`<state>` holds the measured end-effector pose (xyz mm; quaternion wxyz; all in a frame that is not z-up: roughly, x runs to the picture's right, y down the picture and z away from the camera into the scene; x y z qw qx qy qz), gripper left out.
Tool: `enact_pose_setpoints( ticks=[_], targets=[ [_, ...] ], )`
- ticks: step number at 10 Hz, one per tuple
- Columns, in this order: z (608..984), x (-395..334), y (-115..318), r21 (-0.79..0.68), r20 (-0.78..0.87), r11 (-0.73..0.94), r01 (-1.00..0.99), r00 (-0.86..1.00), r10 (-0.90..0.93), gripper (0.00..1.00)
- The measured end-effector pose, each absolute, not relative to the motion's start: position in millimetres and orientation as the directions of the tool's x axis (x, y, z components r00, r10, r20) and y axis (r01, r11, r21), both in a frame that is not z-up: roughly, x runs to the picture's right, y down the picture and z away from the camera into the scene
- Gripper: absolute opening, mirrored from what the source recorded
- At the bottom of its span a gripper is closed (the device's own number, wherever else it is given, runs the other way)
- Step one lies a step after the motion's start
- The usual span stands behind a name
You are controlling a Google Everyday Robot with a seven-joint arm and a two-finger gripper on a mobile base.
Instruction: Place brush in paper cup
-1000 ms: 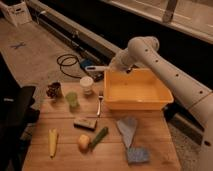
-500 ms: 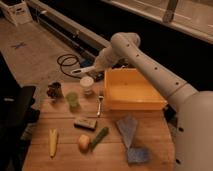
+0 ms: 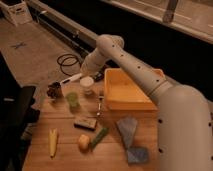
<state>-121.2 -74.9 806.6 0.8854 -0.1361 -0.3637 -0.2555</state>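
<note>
Swinging away from the yellow bin point(image 3: 127, 92) that stands beside the paper cup point(image 3: 87, 85), the arm has carried the pincer point(image 3: 91, 75) to just behind that cup on the worktop point(image 3: 65, 150). The pincer stays pinched on the brush point(image 3: 71, 78), whose pale handle juts out roughly level past the cup's rear edge, above it and not yet inside. The carry looks nearly done. The brush probably has to tip end-down over the cup's mouth before release.
</note>
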Motion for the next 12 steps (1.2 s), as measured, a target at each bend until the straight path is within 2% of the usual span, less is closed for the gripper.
enact_pose_setpoints(
  ticks=[2, 6, 12],
  targets=[
    [814.5, -127.9, -59.3, -0.042, 0.731, 0.798, 0.601, 0.563, -0.386, 0.00],
    [815.4, -127.4, -59.4, -0.038, 0.732, 0.797, 0.603, 0.560, -0.389, 0.00],
    [849.4, -165.1, -35.9, -0.018, 0.796, 0.736, 0.677, 0.455, -0.399, 0.00]
  ],
)
